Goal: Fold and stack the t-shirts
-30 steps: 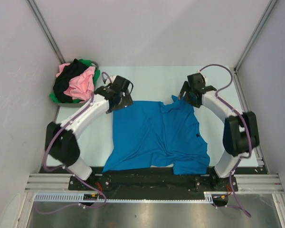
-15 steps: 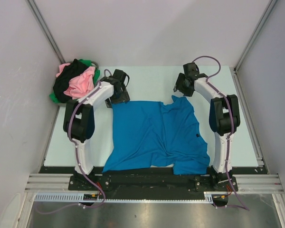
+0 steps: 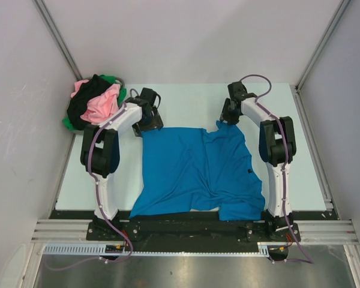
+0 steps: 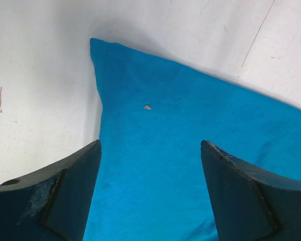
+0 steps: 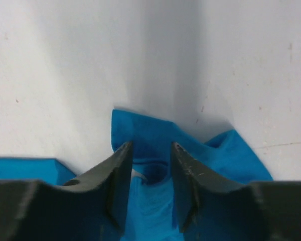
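Note:
The bright blue t-shirt lies spread on the table between the arms, with its near edge rumpled. My left gripper is open over the shirt's far left corner, one finger on each side, holding nothing. My right gripper is at the far right edge, where the cloth is bunched up. Its fingers are close together with a fold of blue cloth and a white tag between them. Pink, black and green shirts are piled at the far left.
The pile of shirts sits in a round grey basket at the table's far left corner. Grey walls close in the table on the left, right and far sides. A black rail with the arm bases runs along the near edge.
Both arms have stretched out and straightened. The grippers moved a little toward the far side, onto the shirt's far corners. The blue shirt has hardly moved.

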